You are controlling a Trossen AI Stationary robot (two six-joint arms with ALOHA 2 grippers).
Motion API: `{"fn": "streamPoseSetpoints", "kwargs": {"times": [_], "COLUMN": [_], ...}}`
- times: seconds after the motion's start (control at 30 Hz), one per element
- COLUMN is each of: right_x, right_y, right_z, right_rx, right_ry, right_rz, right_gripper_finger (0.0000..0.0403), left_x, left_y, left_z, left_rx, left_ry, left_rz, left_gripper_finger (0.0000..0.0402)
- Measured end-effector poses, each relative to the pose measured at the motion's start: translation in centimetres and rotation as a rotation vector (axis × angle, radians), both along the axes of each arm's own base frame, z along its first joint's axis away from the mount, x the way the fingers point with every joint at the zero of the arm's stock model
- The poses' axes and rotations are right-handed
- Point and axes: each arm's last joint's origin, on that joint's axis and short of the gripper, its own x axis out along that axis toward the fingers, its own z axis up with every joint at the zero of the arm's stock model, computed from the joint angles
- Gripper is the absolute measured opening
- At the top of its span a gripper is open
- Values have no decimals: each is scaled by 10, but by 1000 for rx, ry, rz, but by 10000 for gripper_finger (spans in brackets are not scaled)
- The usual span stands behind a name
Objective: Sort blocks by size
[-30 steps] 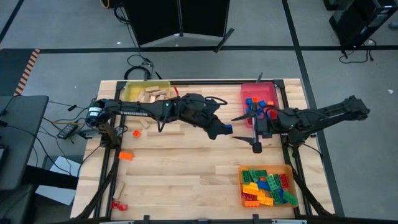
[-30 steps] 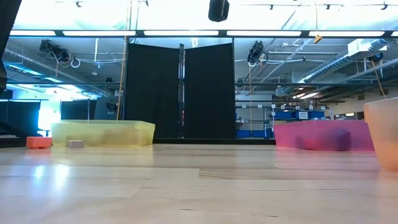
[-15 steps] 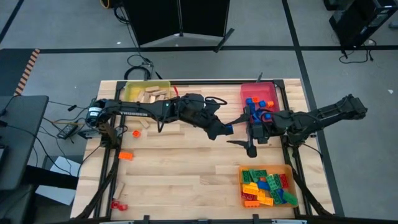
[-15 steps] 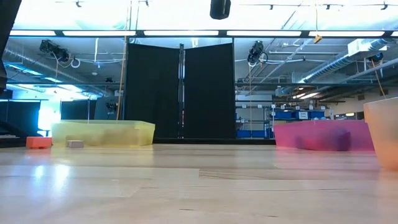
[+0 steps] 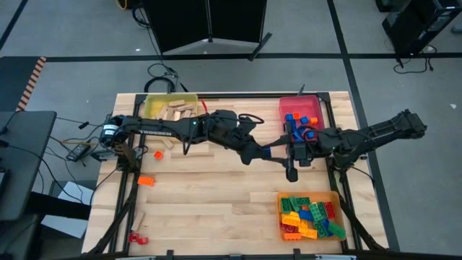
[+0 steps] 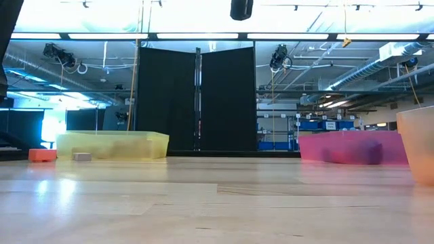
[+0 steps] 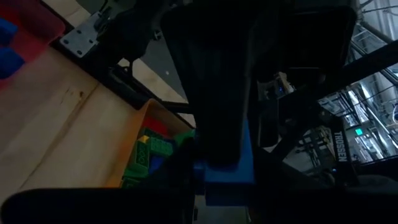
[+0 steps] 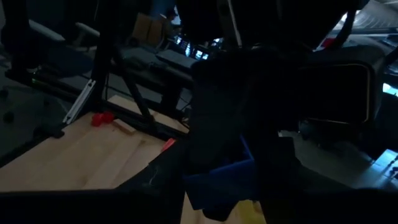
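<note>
Left wrist view: the left gripper (image 7: 217,171) holds a small blue studded plastic brick (image 7: 239,163) between nearly shut fingers. A second ago the right gripper (image 5: 280,154) stood wide apart just beside it; its fingers have now closed in around the same brick, above mid-table. This looks like a handover, though the dark right wrist view leaves the right grip unconfirmed. The high view shows the far red tray (image 5: 299,108), the orange tray (image 5: 309,195) of mixed bricks, and the yellow tray (image 5: 156,105) with tan wooden blocks (image 5: 177,110).
</note>
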Motion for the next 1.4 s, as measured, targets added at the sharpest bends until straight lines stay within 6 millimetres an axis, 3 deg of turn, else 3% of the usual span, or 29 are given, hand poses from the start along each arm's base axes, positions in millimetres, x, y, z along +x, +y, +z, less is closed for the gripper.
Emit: {"fn": "streamPoseSetpoints", "kwargs": {"times": [0.5, 0.8, 1.07, 1.4], "right_x": [0, -8, -35, -69], "right_y": [-1, -20, -54, -101], "right_z": [-7, -20, -27, -51], "right_rx": [-4, -50, 215, 574], "right_ry": [67, 223, 326, 530], "right_rz": [-26, -343, -606, -981], "right_gripper_finger": [172, 171, 170, 170], "left_x": [0, -4, -19, -39], "left_y": [10, 43, 44, 11], "left_z": [-1, -6, -37, -58], "left_rx": [106, 45, 88, 144], "left_ry": [0, 60, 425, 744], "left_rz": [108, 86, 220, 250], "left_gripper_finger": [177, 183, 183, 183]}}
